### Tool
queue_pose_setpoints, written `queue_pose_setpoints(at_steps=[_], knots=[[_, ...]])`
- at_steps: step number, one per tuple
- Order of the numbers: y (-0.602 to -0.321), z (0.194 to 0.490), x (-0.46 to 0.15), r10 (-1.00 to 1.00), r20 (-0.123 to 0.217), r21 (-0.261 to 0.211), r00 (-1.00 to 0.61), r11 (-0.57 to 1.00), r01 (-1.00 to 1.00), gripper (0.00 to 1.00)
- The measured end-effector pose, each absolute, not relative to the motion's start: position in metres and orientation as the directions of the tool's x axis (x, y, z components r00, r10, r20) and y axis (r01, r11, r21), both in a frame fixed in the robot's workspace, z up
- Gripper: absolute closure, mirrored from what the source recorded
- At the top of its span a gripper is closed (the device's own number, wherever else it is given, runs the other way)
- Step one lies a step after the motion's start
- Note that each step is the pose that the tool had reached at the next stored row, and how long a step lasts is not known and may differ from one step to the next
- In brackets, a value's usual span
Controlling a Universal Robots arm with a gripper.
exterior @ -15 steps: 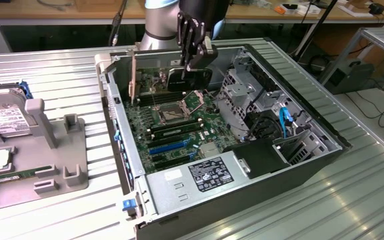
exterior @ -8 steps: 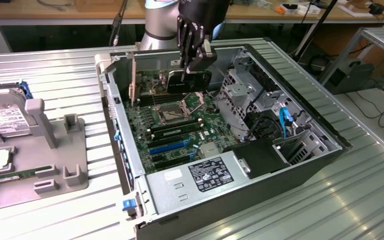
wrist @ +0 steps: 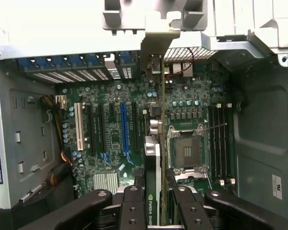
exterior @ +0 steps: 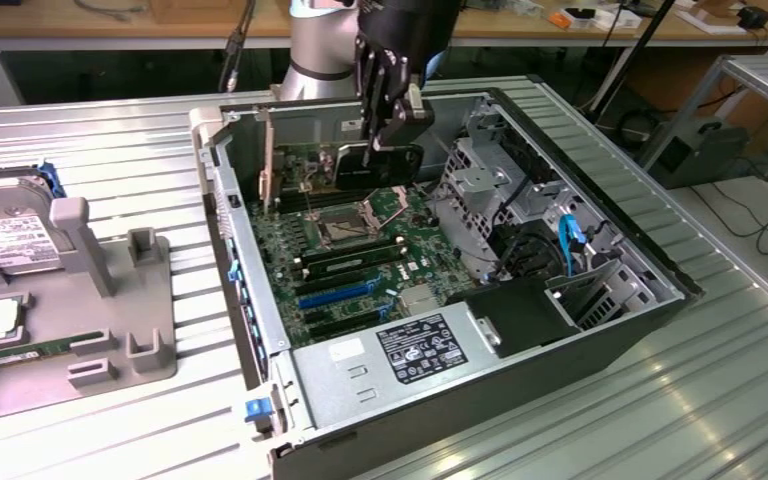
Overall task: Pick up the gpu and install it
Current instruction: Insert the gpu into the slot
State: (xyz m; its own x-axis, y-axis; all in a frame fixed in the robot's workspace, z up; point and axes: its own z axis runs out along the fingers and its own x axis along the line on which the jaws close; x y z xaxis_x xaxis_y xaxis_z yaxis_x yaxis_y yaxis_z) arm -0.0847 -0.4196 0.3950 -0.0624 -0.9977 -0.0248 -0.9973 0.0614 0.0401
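Your arm [exterior: 317, 45] stands upright at the bench's edge farthest from the exterior camera, with the wrist turned downward. Your gripper [exterior: 391, 135] hangs vertical, its fingers [wrist: 133, 203] partly closed and clamped on the gpu [exterior: 377, 165] between them.

Exterior view:
- The arm [exterior: 324, 40] is cut off by the frame edge at 12 o'clock.
- The hard drive [exterior: 4, 245], at 9 o'clock from the computer case [exterior: 624, 300], is cropped by the frame edge. Its label print is too small to read.
- The fixture tray [exterior: 144, 330] beneath it is cropped at 9 and 7 o'clock.
- The upper part of the gpu [exterior: 377, 168] is covered by the gripper [exterior: 391, 140].
- Cannot tell whether the card's lower edge meets the board.
- The power supply label [exterior: 415, 350], at the case's 6 o'clock, has unreadable text.

Wrist view:
- The card is seen edge-on, with both faces hidden.
- The white lettering [wrist: 150, 211] on it is cropped by the frame edge.
- The fingers [wrist: 134, 206] are likewise cut off.
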Motion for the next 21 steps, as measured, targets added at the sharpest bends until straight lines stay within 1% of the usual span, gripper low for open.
queue_pose_setpoints(at_steps=[11, 21], knots=[[-0.42, 0.372, -0.085, -0.998, -0.025, 0.04, -0.062, 0.061, -0.997, 0.73], [-0.42, 0.367, -0.085, -0.998, -0.025, 0.04, -0.062, 0.061, -0.997, 0.73]])
